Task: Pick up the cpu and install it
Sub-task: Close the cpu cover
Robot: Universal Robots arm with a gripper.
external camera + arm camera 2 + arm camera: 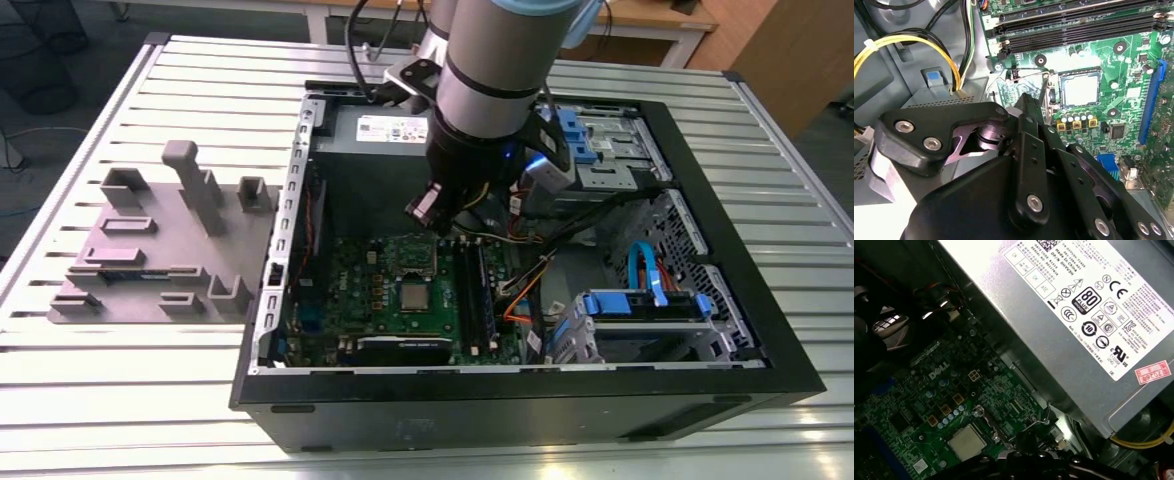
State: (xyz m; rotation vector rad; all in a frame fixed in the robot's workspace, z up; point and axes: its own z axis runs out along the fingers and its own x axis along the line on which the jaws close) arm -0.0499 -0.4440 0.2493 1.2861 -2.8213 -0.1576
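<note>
Second wrist view, tool: black linkage of the tool (1041, 107) in the foreground, fingers running up to a point near the socket; they are pressed together, and nothing is seen held between them.
Second wrist view, cpu: the cpu (1080, 88), silver square, lies flat in the socket (1051, 90), just beyond the fingertip end of the tool and a little to one side of its line.
Key relation: cpu lies ahead of and below the tool, apart from it, no contact visible; being square, it has no long axis, and its edges run square to the socket frame.
First wrist view: cpu (967, 442) seated flat on the green board (929, 400), close to the dark edge of the tool; the grey power supply (1074, 315) runs alongside, well clear of the chip.
Exterior view, arm: arm (501, 70) reaches down into the open case (534, 385), its lower end hanging above the board near the case's far wall.
Exterior view, cpu: cpu (418, 295) sits mid-board, nearer the camera than the tool.
Judgement: chip appears already placed in its socket.
Far side: mauve tray (147, 260) on the worktop (80, 400), at the exterior view's left, outside the case.
</note>
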